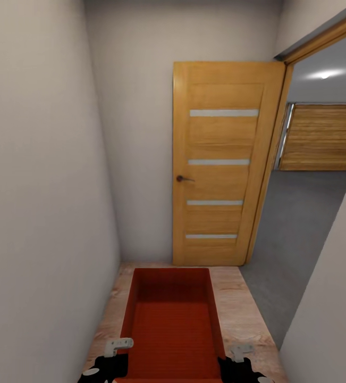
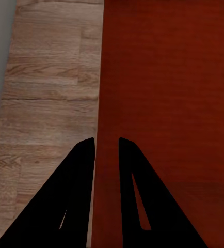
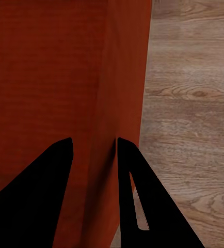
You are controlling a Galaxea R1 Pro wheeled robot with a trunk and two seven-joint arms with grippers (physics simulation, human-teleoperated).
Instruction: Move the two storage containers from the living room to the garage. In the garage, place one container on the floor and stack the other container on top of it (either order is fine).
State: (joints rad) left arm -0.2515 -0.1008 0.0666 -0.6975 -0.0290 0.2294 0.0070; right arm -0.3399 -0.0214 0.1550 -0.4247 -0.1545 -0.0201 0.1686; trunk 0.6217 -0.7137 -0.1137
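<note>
While both claws clamp the storage container's [image 1: 173, 324] walls, wooden door [image 1: 223, 165] stands ahead

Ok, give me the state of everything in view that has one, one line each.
Bin: held up over the wood floor, upright, empty.
Left gripper: shut on the bin's left wall.
Right gripper: shut on the bin's right wall.
Door: swung open.
Ceiling light: on.

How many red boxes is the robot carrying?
1 that I can see: the orange-red container held out front between the left gripper and right gripper. No other is nested inside.
</note>
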